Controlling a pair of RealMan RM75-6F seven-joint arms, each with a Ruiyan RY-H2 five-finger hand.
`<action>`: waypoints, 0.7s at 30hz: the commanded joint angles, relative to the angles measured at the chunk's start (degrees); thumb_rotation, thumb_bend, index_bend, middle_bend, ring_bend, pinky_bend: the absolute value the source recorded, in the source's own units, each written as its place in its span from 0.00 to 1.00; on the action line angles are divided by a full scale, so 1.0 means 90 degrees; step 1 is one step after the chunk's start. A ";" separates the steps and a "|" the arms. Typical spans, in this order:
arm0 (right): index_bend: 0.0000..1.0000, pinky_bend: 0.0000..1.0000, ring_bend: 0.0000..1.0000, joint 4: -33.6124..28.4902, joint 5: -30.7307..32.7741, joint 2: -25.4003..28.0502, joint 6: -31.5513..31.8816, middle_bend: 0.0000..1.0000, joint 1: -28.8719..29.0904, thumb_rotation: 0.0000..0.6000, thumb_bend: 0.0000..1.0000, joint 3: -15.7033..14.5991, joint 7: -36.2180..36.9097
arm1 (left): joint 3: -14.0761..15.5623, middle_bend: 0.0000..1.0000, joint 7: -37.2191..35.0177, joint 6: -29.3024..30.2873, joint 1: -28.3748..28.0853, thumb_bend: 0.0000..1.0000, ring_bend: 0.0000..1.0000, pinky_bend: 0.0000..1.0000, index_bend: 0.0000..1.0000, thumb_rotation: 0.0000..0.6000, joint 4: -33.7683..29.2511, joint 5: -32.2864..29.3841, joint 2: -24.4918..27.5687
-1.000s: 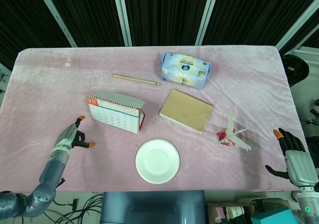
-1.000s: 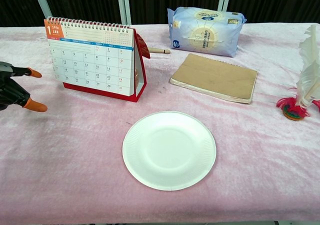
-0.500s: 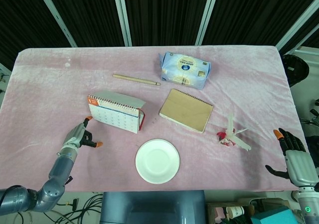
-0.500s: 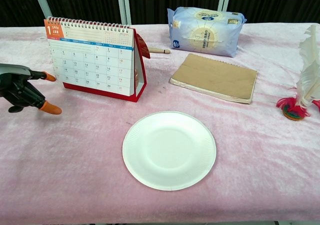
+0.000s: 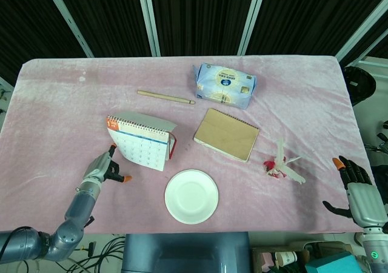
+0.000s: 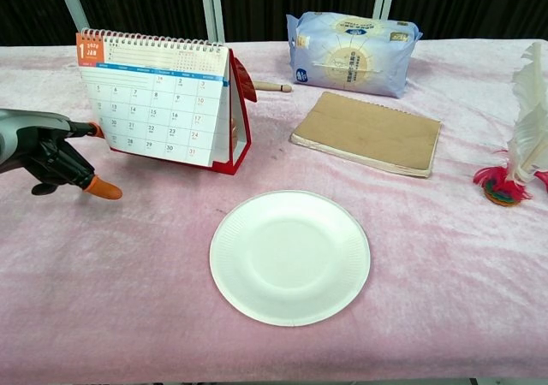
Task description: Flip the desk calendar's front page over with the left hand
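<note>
Desk calendar (image 5: 141, 139) standing on the pink tablecloth (image 5: 54, 103), left of centre, spiral binding on top, red base under it; seen again in the chest view (image 6: 158, 103) with the January sheet facing forward. Front page (image 6: 154, 111) lifted a little off the red stand at its lower edge, lower left corner raised. Left hand (image 5: 106, 168) just beside that lower left corner, fingers spread, one orange fingertip (image 6: 96, 131) up against the page edge and another orange tip (image 6: 104, 189) pointing down toward the cloth; nothing pinched as far as can be told, only touching. Right hand (image 5: 353, 182) at the far right table edge, well apart from everything, fingers apart and holding nothing; outside the chest view. White paper plate (image 5: 191, 196) lying flat near the front edge, right of the left hand, near the calendar but apart from it. Brown-covered notebook (image 5: 226, 134) lying flat right of the calendar, spiral along its far edge. Blue tissue pack (image 5: 224, 85) behind the notebook, near it. Wooden stick (image 5: 165, 97) lying behind the calendar, left of the tissue pack. White-feathered shuttlecock (image 5: 282, 162) with a red base lying on its side, right of the notebook.
</note>
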 commanded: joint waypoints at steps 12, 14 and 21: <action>0.00 0.07 0.00 -0.0003 -0.0001 -0.0004 0.0009 0.00 -0.0003 1.00 0.10 0.0000 -0.0012 | 0.0016 0.81 -0.0161 0.0138 0.0118 0.17 0.89 0.82 0.02 1.00 -0.0378 0.0238 0.0197; 0.00 0.07 0.00 -0.0004 0.0001 -0.0004 0.0007 0.00 -0.0003 1.00 0.10 -0.0001 -0.0013 | 0.0039 0.81 -0.0183 0.0143 0.0148 0.17 0.89 0.82 0.02 1.00 -0.0448 0.0284 0.0247; 0.00 0.07 0.00 -0.0008 -0.0012 -0.0011 0.0017 0.00 -0.0005 1.00 0.10 -0.0007 -0.0035 | 0.0095 0.81 -0.0267 0.0129 0.0218 0.17 0.89 0.82 0.05 1.00 -0.0595 0.0415 0.0368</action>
